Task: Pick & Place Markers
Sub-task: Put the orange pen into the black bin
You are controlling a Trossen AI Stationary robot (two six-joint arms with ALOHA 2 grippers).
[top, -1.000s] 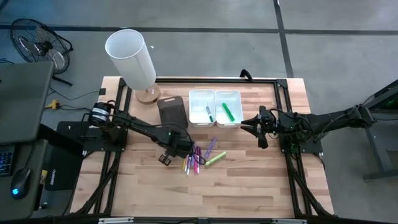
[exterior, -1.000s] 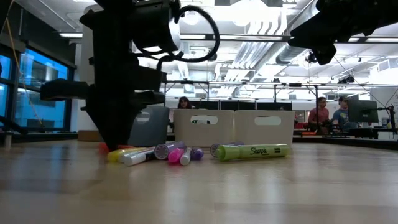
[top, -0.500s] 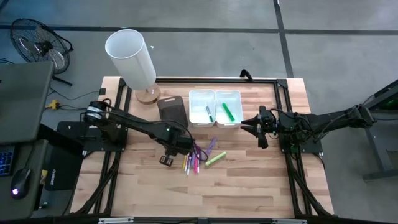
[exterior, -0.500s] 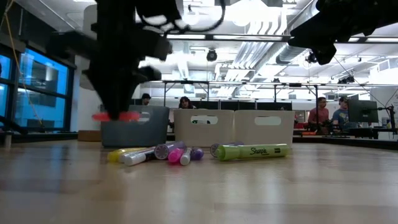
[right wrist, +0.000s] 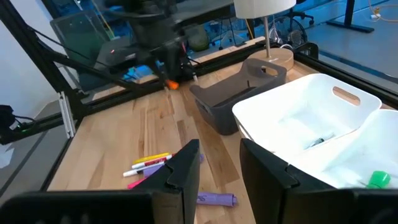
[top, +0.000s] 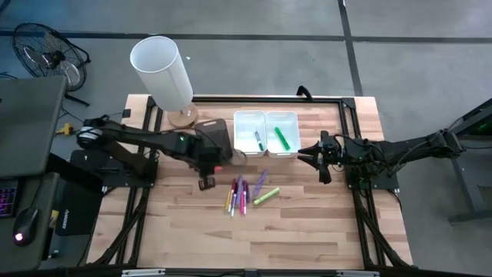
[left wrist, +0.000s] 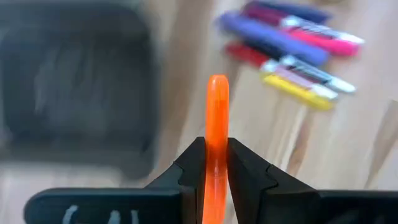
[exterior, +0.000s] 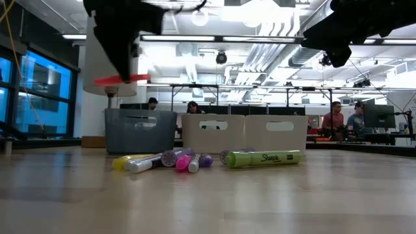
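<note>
Aloft, left gripper [left wrist: 216, 168] clamps a smooth orange marker [left wrist: 217, 118] above the grained wooden table [top: 307, 223] beside the dark bin [top: 214, 132]. Right gripper [top: 313, 156], parted, empty, near the right edge.

Item: two-arm robot, mounted on black frame rails either side of the worktop [top: 307, 223].

- Left arm [top: 146, 140]: dark, slim jointed links; a pale round cap on the joint farthest from the worktop's middle; thin dark cable looping beside the wrist.
- Left pincer [left wrist: 216, 163]: two matte black fingers with angular, stepped inner faces, on a broad black crossbar bearing faint pale lettering.
- Right arm [top: 407, 150]: dark links, cables bunched near the wrist.
- Right pincer [right wrist: 219, 163]: two black, wedge-shaped fingers tapering towards the tips, smooth faces, on a black bar.
</note>
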